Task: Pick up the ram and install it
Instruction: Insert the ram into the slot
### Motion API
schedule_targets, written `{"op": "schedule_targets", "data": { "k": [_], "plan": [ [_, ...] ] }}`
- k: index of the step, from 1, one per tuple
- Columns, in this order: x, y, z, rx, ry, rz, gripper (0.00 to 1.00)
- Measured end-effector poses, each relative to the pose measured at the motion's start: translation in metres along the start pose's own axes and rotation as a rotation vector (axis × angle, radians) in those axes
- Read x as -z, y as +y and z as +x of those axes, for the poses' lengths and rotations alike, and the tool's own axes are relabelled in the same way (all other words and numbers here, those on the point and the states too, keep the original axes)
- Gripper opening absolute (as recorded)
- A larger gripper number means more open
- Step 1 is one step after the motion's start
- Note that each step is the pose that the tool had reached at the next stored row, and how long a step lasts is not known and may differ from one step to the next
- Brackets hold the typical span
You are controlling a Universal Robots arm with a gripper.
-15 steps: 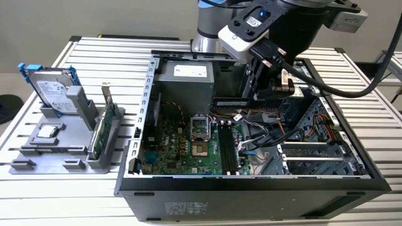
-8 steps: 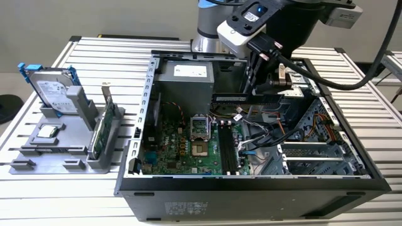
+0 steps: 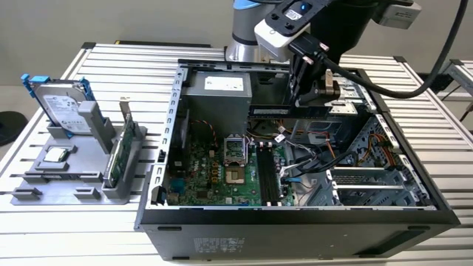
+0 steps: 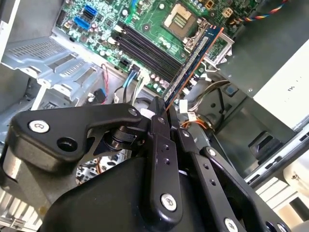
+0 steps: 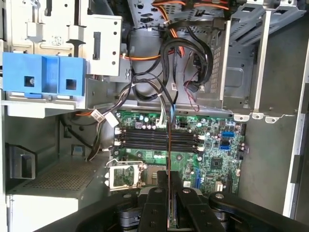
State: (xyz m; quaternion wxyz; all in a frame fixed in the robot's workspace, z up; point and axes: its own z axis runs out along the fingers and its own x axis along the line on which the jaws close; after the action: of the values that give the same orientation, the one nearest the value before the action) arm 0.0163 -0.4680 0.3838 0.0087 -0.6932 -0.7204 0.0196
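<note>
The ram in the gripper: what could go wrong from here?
1. The ram, clamped in the gripper, runs crosswise to the black memory slots in the exterior view; pressed down so, it likely would not seat.
2. Loose cables lie close to the slots and might snag the ram.

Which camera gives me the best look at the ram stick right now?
The second wrist view: the ram shows its bluish face, reaching out from the gripper. The exterior view shows it as a dark bar over the open case; the first wrist view catches it edge-on.
</note>
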Motion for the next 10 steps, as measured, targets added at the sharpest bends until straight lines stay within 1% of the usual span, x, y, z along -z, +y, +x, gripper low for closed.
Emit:
{"op": "schedule_targets", "data": {
  "k": [10],
  "plan": [
    [0.0002,0.0004,0.0102,0.0,0.0,0.0,0.0]
  ]
}}
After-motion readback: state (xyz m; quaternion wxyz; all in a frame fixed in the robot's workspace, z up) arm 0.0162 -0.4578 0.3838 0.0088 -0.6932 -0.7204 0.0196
